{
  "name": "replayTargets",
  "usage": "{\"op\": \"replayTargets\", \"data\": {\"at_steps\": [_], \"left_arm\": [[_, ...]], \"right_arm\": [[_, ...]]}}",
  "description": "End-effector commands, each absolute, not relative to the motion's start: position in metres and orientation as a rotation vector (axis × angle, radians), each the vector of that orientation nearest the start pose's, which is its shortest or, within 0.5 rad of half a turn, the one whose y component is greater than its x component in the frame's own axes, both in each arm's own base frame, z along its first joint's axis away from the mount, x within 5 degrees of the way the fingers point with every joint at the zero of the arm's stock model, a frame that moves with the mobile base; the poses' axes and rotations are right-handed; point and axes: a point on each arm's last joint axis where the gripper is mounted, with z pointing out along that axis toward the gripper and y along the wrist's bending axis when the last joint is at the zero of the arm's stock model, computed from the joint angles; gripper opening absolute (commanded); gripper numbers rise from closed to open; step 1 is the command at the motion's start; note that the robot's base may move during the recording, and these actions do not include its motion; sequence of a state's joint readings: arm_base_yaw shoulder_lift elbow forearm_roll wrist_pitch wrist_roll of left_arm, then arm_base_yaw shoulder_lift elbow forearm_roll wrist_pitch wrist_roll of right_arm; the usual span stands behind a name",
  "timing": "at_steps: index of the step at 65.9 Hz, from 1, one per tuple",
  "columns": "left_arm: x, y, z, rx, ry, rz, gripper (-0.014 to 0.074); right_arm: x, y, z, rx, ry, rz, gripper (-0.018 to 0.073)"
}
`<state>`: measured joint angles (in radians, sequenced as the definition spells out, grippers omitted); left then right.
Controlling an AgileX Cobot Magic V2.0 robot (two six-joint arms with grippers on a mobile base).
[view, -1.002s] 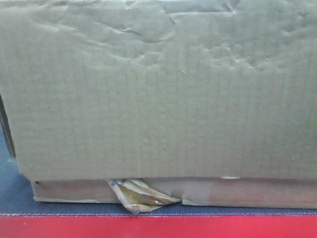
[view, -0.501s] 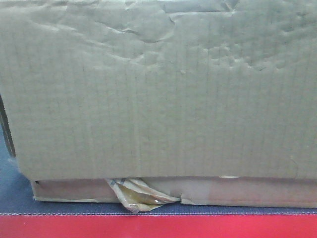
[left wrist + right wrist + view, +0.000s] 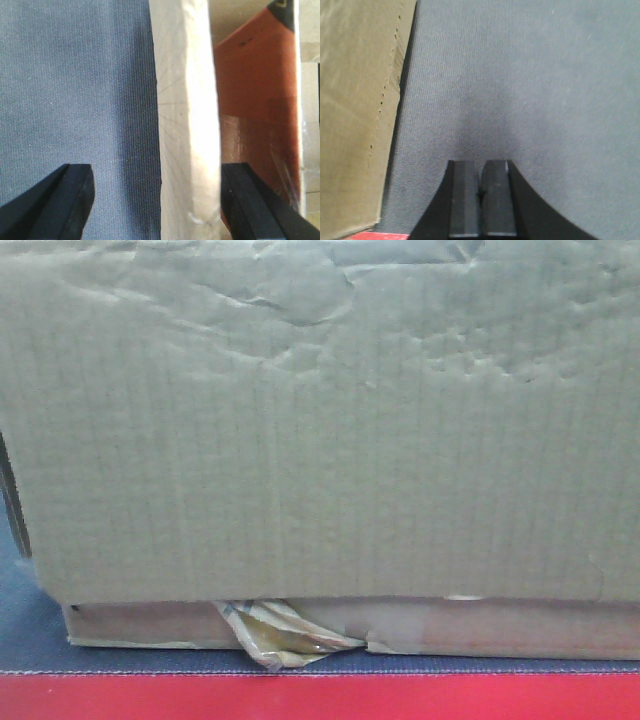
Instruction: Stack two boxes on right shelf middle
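Observation:
One brown cardboard box (image 3: 320,440) with a dented face fills the front view; a yellowish tape scrap (image 3: 285,635) hangs at its lower edge. My left gripper (image 3: 157,200) is open, its jaws standing on either side of the box's pale wall edge (image 3: 187,125), one over the mat, one over the orange-brown inner face (image 3: 255,100). My right gripper (image 3: 481,200) is shut with nothing in it, over the mat to the right of the box's side (image 3: 355,110). The shelf is out of view.
The box rests on a dark grey mat (image 3: 30,630) with a red front edge (image 3: 320,698). The mat (image 3: 520,90) stretches ahead of the right gripper. The box blocks everything behind it in the front view.

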<state>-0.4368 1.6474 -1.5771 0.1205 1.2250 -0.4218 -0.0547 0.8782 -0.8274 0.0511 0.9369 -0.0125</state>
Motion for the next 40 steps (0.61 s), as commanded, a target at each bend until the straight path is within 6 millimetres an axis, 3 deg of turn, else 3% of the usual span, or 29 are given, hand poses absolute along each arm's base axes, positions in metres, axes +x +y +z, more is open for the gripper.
{"op": "replayTargets", "data": {"at_steps": [1, 16, 31, 40], "left_arm": [[0.314, -0.134, 0.345, 0.041, 2.755, -0.070, 0.0421], [0.314, -0.135, 0.345, 0.041, 2.756, -0.073, 0.0421], [0.314, -0.135, 0.345, 0.041, 2.756, -0.073, 0.0421], [0.314, -0.135, 0.345, 0.041, 2.756, -0.073, 0.0421]], "right_arm": [[0.169, -0.006, 0.341, 0.126, 2.471, 0.048, -0.0160], [0.211, -0.005, 0.390, 0.211, 2.458, 0.092, -0.0151], [0.255, 0.018, 0.403, 0.199, 2.538, 0.016, -0.0143], [0.274, 0.044, 0.409, 0.155, 2.541, -0.008, -0.0143]]}}
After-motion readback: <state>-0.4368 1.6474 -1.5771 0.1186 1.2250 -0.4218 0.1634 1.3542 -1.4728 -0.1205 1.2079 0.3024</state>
